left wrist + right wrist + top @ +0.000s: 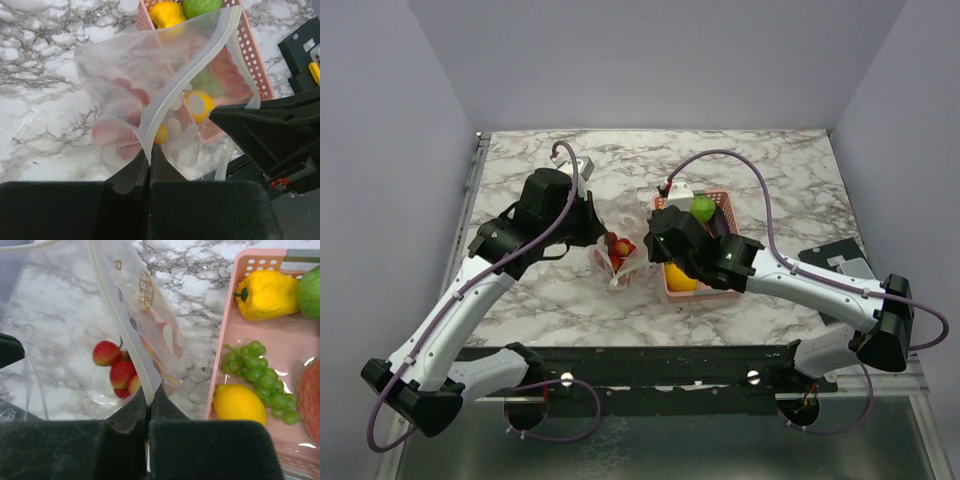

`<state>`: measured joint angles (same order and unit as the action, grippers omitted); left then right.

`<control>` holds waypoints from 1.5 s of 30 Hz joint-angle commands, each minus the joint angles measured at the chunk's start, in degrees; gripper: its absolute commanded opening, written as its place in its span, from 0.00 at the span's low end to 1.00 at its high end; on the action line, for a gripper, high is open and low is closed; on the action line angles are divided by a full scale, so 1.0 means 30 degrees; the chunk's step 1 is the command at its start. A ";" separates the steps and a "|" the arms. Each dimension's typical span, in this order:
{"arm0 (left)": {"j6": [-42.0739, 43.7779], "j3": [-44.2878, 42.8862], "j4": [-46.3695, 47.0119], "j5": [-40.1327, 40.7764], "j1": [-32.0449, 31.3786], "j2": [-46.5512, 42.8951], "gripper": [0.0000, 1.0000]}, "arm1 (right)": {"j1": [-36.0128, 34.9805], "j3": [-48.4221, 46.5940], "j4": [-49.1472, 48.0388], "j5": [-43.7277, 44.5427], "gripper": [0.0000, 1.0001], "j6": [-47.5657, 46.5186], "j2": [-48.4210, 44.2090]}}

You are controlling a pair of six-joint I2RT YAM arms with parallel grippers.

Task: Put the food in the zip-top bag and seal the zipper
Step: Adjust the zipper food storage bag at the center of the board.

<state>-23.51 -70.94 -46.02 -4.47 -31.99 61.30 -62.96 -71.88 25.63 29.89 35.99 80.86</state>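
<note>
The clear zip-top bag [623, 265] hangs between my two grippers over the marble table. A red berry cluster [117, 371] lies inside it and also shows in the top view [620, 247]. My left gripper [149, 161] is shut on the whitish zipper strip [186, 82] at one end of the mouth. My right gripper [150, 396] is shut on the zipper strip [119, 322] at the other end. The mouth gapes open between them. A lemon [239, 402], a round green fruit [311, 290] and a yellow pepper [267, 294] lie in the pink basket. The eggplant is there too.
The pink slotted basket [722, 203] stands right of the bag, under my right arm, and also holds green grapes [260, 371] and a reddish piece [310, 395]. A black plate [835, 258] lies at the table's right edge. Grey walls close in the back and sides.
</note>
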 commanded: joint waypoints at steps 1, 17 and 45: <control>0.1269 -0.2211 -0.1413 0.1351 0.0086 0.0600 0.00 | -0.0141 -0.1523 0.0554 0.1681 0.01 -0.1187 0.0411; 0.1756 0.0963 -0.0395 0.5095 0.0085 0.0802 0.00 | 0.2292 -0.0009 -0.0605 -0.0934 0.01 -0.1129 0.1953; 0.2942 0.1650 0.3243 0.3519 0.0085 0.1798 0.00 | 0.3379 -0.0971 -0.1614 -0.2586 0.11 -0.1901 0.3171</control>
<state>-16.78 -66.78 -41.41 8.97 -31.99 68.10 -53.06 -74.91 22.37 23.03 31.33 91.50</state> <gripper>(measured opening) 0.003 0.046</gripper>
